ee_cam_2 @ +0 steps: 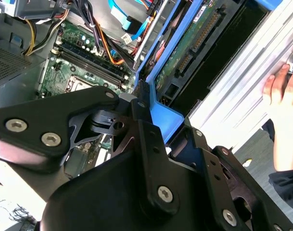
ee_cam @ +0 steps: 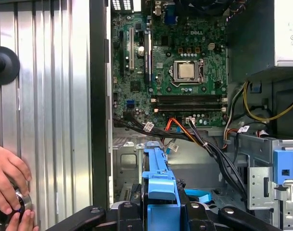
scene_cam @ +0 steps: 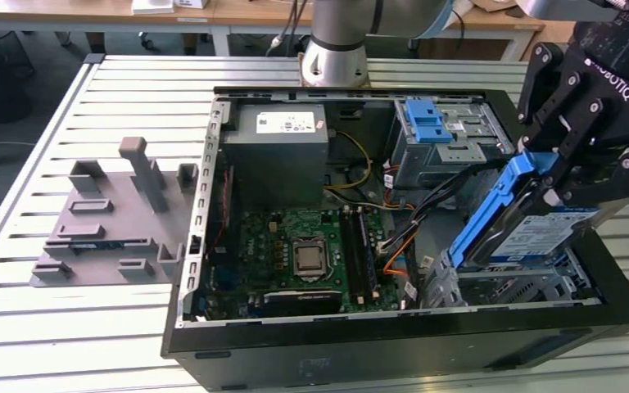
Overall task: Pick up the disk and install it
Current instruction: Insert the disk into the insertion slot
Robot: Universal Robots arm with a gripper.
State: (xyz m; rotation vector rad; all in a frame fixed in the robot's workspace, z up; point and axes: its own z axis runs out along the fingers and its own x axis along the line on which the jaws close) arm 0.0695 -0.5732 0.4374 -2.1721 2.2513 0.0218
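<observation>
Because the disk [scene_cam: 533, 233] has to go into the case from above, the exterior view shows it held on edge and tilted. Its labelled face is turned toward the camera, and its blue frame [scene_cam: 487, 214] runs up to the tool [scene_cam: 560, 182]. The tool is closed narrow on the upper part of the disk. The disk hangs directly below the tool, over the metal bay [scene_cam: 511, 286] at the corner of the computer case [scene_cam: 402, 344] on the exterior view's right. It cannot be determined whether the lower edge touches the bay. The grey power supply [scene_cam: 276, 143] and the motherboard [scene_cam: 304, 250] lie well apart from the disk, toward the exterior view's left. The case rests on the slatted worktop [scene_cam: 74, 327].

In the second wrist view, the tool [ee_cam_2: 165, 120] grips the blue frame from both sides. The disk [ee_cam_2: 194, 43] extends away from the tool with its circuit-board side exposed. A person's hand [ee_cam_2: 281, 91] rests on the worktop [ee_cam_2: 237, 96], beyond the case wall.

In the first wrist view, the disk [ee_cam: 158, 178] appears edge-on and projects straight out from the tool [ee_cam: 158, 216]. It points toward the bay [ee_cam: 129, 161], near the cables [ee_cam: 204, 144]. This grip is judged to keep the frame's rails in line with the bay. A hand [ee_cam: 6, 178] lies on the worktop [ee_cam: 55, 120] beside the case, well apart from the tool.
</observation>
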